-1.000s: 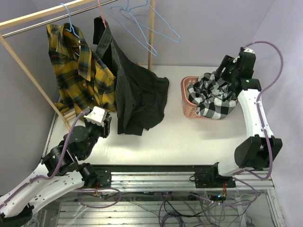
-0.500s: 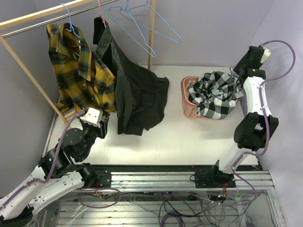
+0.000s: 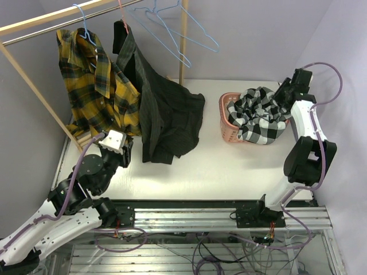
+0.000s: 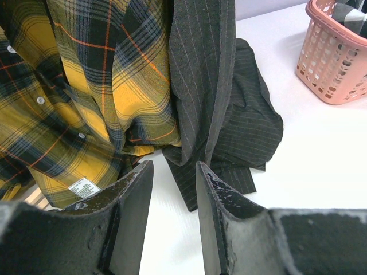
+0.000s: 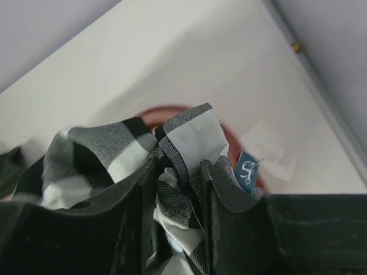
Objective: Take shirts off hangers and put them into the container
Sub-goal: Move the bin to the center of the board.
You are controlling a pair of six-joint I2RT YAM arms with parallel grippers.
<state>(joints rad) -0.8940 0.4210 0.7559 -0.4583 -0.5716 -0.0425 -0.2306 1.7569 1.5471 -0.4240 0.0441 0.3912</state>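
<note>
Presently the tucking of the checked shirt (image 3: 259, 114) into the basket (image 3: 225, 121) is judged to be the step in hand. In the top view the basket stands at about 2 o'clock on the table (image 3: 229, 166). The shirt is heaped in it, with cloth bulging over the rim toward 3 and 5 o'clock.

The right gripper (image 5: 178, 172) is seen at the heap's 3 o'clock edge. Its jaws are drawn close on a fold of the checked cloth, which fills the gap between them in the wrist view.

For the step to be done well, the pinched fold should be lifted only enough to clear the rim. It should then be carried toward 9 o'clock over the middle of the basket and let go there, so that nothing is left hanging outside. A slow pull is advised, since the basket looks light and could be dragged or tipped if cloth is snagged in the lattice.

The left gripper (image 4: 174, 172) is held spread and empty, pointed toward 1 to 2 o'clock just below the hems of the plaid shirt (image 4: 86, 97) and the pinstriped shirt (image 4: 229, 114). Both shirts are hung at 10 to 11 o'clock, and the pinstriped hem is laid on the table. The blue hanger (image 3: 85, 27) of the plaid shirt is not yet freed.
</note>
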